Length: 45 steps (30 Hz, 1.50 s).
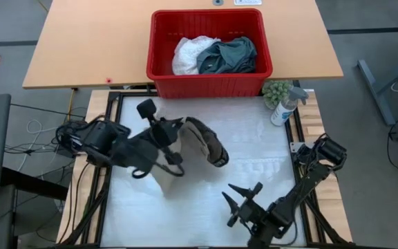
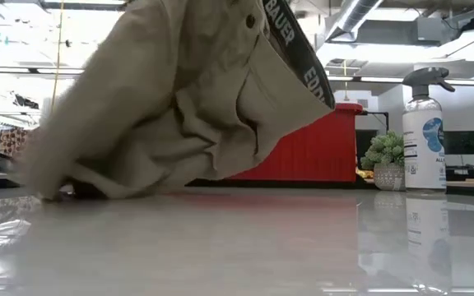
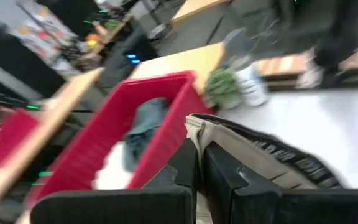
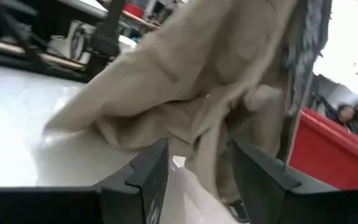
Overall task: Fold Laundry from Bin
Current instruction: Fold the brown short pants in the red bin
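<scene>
From above, my left end effector (image 1: 163, 142) is clamped on the beige-khaki garment (image 1: 185, 149) at the white counter's (image 1: 254, 145) centre; the red bin (image 1: 209, 83) at 12 o'clock holds white and teal laundry (image 1: 216, 55). My right end effector (image 1: 242, 197) hovers open at 5 o'clock. Low view: the waistband (image 2: 299, 57) lettering is only partly legible. A spray bottle (image 2: 425, 131) and a small plant (image 2: 385, 160) stand at 3 o'clock.

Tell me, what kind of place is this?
Probably a robotics lab or workshop: two robot arms at a white table, the left hand lifting beige trousers, a red bin of laundry, exposed ceiling ducts.
</scene>
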Each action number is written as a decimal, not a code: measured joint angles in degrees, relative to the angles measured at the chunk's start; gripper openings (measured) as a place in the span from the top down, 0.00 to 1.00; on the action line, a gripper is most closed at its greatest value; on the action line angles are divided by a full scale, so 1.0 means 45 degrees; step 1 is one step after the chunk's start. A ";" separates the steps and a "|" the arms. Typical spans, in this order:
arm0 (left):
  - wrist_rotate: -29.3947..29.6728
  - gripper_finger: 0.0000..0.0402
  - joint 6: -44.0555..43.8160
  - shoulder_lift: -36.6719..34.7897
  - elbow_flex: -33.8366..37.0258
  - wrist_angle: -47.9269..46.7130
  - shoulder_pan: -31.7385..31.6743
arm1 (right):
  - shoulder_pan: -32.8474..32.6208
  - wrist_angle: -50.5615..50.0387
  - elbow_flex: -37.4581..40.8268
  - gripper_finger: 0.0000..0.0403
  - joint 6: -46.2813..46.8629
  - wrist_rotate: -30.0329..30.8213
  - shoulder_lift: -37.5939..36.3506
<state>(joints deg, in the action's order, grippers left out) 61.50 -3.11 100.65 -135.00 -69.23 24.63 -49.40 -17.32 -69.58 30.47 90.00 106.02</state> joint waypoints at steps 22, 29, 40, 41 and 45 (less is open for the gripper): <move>0.1898 1.00 -0.1287 -0.2863 0.0000 0.3459 0.3002 | 0.0897 0.0199 0.0000 0.48 0.0367 -0.0418 -0.0073; 0.1937 1.00 -0.0798 -0.2877 0.0000 0.3875 0.3013 | 0.1718 0.2754 0.0000 0.37 -0.1275 -0.3104 -0.0073; 0.2361 1.00 -0.0765 -0.2691 0.0039 0.4688 0.1945 | 0.2496 1.0560 0.0000 0.31 -1.0626 -0.6451 -0.0073; 0.2494 1.00 -0.0784 -0.2619 0.0040 0.4796 0.1763 | 0.2464 1.0965 0.0000 0.31 -1.1223 -0.6461 -0.0073; 0.2526 1.00 -0.0774 -0.2405 0.0058 0.5281 0.0872 | 0.2339 1.1545 0.0000 0.31 -1.2527 -0.6474 -0.0073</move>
<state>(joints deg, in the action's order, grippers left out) 72.87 -6.59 89.83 -134.74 -45.46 28.56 -38.87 34.63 -69.58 -25.91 60.86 105.69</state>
